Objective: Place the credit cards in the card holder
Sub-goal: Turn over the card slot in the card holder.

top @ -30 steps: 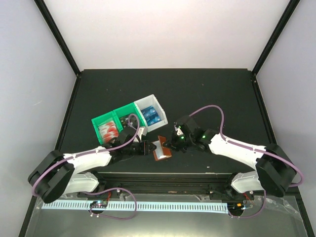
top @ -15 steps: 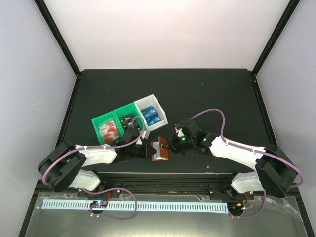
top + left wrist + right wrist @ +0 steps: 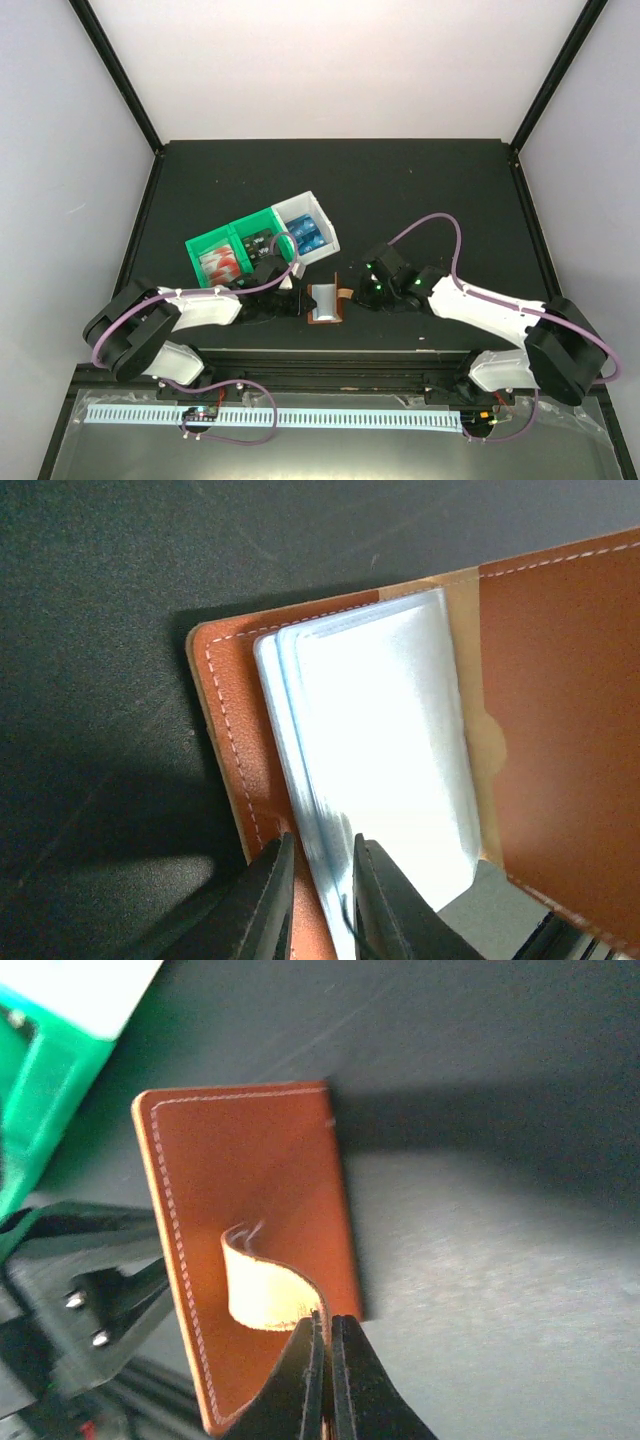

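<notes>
**Brown leather card holder [image 3: 326, 303] gripped from one side**

Brown leather lies open on the bench [image 3: 400, 190], with the card holder directly between our two claws. Our left claw [image 3: 322, 882] is open a little at the edge of its clear pockets [image 3: 380, 760]. Our right claw [image 3: 327, 1355] is pinched almost together on its snap tab [image 3: 265, 1290]. Just beyond the left claw, the tray [image 3: 200, 244] holds the credit cards [image 3: 305, 235].

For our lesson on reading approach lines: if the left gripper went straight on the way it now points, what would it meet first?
The card holder: the left gripper is open a little at the edge of its clear pockets, so going straight on would likely drive it further along them, over the brown leather cover.
</notes>
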{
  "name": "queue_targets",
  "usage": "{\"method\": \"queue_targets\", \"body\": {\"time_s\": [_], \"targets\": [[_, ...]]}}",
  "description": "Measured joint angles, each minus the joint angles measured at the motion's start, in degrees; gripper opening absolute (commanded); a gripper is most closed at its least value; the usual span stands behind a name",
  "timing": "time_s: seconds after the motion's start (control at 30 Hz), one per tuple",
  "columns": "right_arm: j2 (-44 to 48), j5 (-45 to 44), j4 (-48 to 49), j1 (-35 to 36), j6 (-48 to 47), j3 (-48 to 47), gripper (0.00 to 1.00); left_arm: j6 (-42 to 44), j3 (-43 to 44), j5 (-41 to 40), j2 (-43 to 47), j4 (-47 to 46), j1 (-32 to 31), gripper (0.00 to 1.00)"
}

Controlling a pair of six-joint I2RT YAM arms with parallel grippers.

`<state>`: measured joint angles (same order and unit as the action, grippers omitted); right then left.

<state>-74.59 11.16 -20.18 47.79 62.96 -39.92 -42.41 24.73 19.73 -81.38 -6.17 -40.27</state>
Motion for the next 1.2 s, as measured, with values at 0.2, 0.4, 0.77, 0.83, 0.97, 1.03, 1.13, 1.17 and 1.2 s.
{"method": "queue_targets", "body": {"time_s": [0.2,0.4,0.77,0.83,0.97,1.03,1.13,1.17,1.2], "targets": [[-0.44,-10.91,-8.26,-0.07,-6.12,-2.01,0.06,0.42,0.22,-0.24,0.00,0.44,0.00,0.18],[-6.03,-19.63,-13.31,-0.04,-10.38,-3.80,0.08,0.50,0.33,-0.24,0.00,0.63,-0.11,0.18],[-8.44,-23.78,-15.39,-0.07,-16.28,-8.28,0.37,1.40,0.39,0.57,0.02,0.63,-0.26,0.19],[-6.08,-23.69,-16.13,-0.04,-16.72,-9.07,0.40,1.49,0.39,0.79,0.02,0.66,-0.26,0.19],[-1.03,-22.29,-16.17,-0.07,-17.86,-10.88,0.56,1.60,0.42,1.03,0.02,0.79,-0.26,0.18],[1.95,-20.17,-15.26,-0.07,-18.82,-11.32,0.60,1.73,0.44,1.09,0.02,0.83,-0.26,0.18],[5.33,-13.81,-12.31,-0.17,-20.96,-11.43,0.58,1.79,0.44,1.11,0.02,0.87,-0.26,0.18],[5.73,-11.56,-11.04,-0.15,-21.70,-11.47,0.55,1.79,0.44,1.11,0.02,0.87,-0.26,0.18],[5.77,-8.72,-9.49,-0.15,-22.23,-11.50,0.49,1.79,0.44,1.11,0.02,0.92,-0.26,0.18]]}}
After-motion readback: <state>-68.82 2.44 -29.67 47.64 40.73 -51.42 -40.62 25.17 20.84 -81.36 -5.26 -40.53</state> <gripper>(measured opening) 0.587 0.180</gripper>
